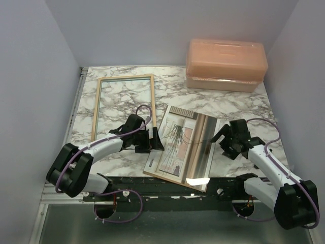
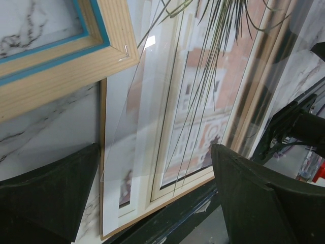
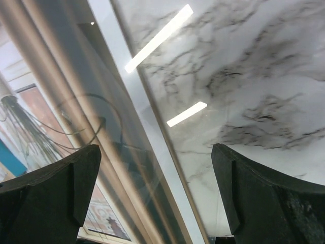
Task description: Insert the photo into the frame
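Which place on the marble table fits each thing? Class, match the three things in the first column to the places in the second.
Things:
1. pale wooden rectangular frame
2. large thin plant photo print
3. peach plastic box

Places:
A. far right corner
B. left side, lying flat
C. near edge, in the middle

Pairs: 1-B, 2-C, 3-A

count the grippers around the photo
2. The left gripper is at the left edge of the photo, by a near corner of the frame; the right gripper is at its right edge. None looks hidden.
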`<state>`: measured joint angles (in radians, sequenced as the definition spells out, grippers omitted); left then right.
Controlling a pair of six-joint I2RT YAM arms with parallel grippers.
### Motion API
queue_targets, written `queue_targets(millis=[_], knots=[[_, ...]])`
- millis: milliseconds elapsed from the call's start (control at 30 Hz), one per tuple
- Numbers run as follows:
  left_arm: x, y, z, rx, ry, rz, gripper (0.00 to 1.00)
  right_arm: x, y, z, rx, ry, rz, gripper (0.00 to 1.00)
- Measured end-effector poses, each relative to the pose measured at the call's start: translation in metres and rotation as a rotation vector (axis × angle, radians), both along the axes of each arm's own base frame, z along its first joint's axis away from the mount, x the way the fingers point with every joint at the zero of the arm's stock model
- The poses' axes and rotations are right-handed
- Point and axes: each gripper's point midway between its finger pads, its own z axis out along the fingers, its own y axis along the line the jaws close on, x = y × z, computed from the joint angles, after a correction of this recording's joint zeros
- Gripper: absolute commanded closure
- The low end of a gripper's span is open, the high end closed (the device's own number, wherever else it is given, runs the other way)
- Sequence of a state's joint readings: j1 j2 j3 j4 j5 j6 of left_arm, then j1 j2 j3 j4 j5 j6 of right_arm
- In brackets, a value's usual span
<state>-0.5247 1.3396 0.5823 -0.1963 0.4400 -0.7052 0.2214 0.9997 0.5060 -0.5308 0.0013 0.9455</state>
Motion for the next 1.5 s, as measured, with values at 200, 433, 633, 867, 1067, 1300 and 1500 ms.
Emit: queue_targets(millis=[200,433,633,867,1067,1300,1500], knots=[[0.004,-0.022,0.001,-0.026,-0.005,-0.036,0.06,-0.011,-0.018,-0.009,-0.011,0.033,-0.077,0.00],[0.005,-0.037,0.002,-0.045,0.001,-0.066,0.07,-0.009,-0.027,-0.008,-0.025,0.023,-0.125,0.00],[0.004,-0.060,0.005,-0.057,0.004,-0.124,0.07,-0.006,-0.029,-0.011,-0.036,0.026,-0.125,0.00],[0.007,-0.062,0.005,-0.036,0.005,-0.119,0.06,0.012,-0.027,-0.017,-0.061,0.016,-0.061,0.00],[0.006,-0.043,0.006,0.078,-0.027,-0.081,0.04,0.045,-0.017,-0.015,-0.059,-0.020,0.049,0.02],[0.020,-0.022,0.034,0.162,-0.144,-0.017,0.03,0.079,0.008,-0.012,0.006,-0.087,0.182,0.03],[0.025,-0.019,0.044,0.181,-0.173,-0.010,0.03,0.104,0.048,-0.011,0.011,-0.123,0.335,0.03]])
